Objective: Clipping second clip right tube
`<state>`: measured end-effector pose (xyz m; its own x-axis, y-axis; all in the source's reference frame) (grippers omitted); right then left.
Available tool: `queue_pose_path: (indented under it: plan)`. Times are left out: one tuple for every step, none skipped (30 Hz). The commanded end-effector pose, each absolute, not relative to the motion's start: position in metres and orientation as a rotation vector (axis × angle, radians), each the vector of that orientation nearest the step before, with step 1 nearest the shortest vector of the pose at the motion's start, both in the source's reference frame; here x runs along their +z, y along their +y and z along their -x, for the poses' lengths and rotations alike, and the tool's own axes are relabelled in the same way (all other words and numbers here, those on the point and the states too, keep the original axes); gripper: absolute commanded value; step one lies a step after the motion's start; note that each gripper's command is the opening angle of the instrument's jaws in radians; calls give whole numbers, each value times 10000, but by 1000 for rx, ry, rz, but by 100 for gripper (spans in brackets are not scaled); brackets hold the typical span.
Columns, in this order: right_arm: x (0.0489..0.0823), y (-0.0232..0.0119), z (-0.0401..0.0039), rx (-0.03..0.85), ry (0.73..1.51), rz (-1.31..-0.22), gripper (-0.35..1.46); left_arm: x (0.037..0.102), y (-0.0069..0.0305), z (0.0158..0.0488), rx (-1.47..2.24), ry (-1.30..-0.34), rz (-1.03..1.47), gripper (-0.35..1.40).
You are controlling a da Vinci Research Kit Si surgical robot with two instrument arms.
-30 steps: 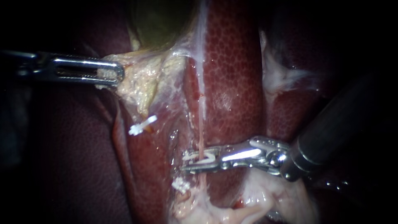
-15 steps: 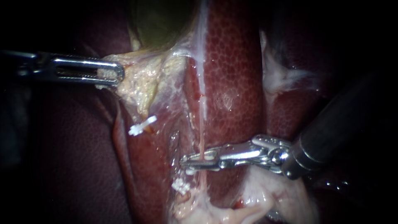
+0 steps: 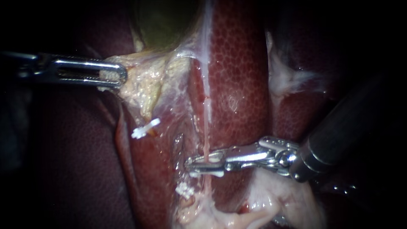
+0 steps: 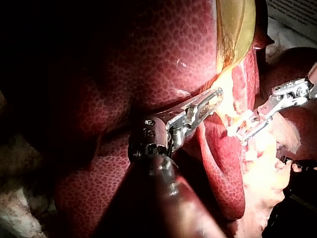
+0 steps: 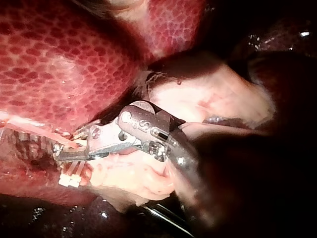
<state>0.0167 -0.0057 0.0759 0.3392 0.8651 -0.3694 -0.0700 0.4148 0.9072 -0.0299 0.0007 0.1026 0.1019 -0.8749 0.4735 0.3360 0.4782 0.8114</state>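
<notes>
Against red liver [image 3: 241, 63], left instrument [image 3: 121, 77] pinches pale tissue [image 3: 144, 89] and right instrument [image 3: 190, 166] pinches the right tube [image 3: 206, 135].

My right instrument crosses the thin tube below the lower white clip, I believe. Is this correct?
Not quite: the endoscope view shows the right instrument crossing the thin tube above the lower white clip, not below it.

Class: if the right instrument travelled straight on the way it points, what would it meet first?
The right instrument grips the right tube; pressing on, its tip would probably meet the reddish tissue just beyond, though depth is unclear.
</notes>
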Motion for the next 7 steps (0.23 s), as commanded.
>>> queue_pose_path:
  plan:
    - [760,-57,-167,745,1042,-947,-35,1026,7,299,-975,-1135,-592,-35]
    - [760,-57,-167,745,1042,-947,-35,1026,7,299,-975,-1135,-592,-35]
    - [760,-57,-167,745,1042,-947,-35,1026,7,299,-975,-1135,-592,-35]
    - [760,-57,-167,745,1042,-947,-35,1026,7,299,-975,-1135,-592,-35]
    - [760,-57,-167,745,1042,-947,-35,1026,7,299,-975,-1135,-592,-35]
    - [760,-57,-167,745,1042,-947,-35,1026,7,299,-975,-1135,-592,-35]
    - [760,-57,-167,745,1042,-947,-35,1026,7,299,-975,-1135,-592,-35]
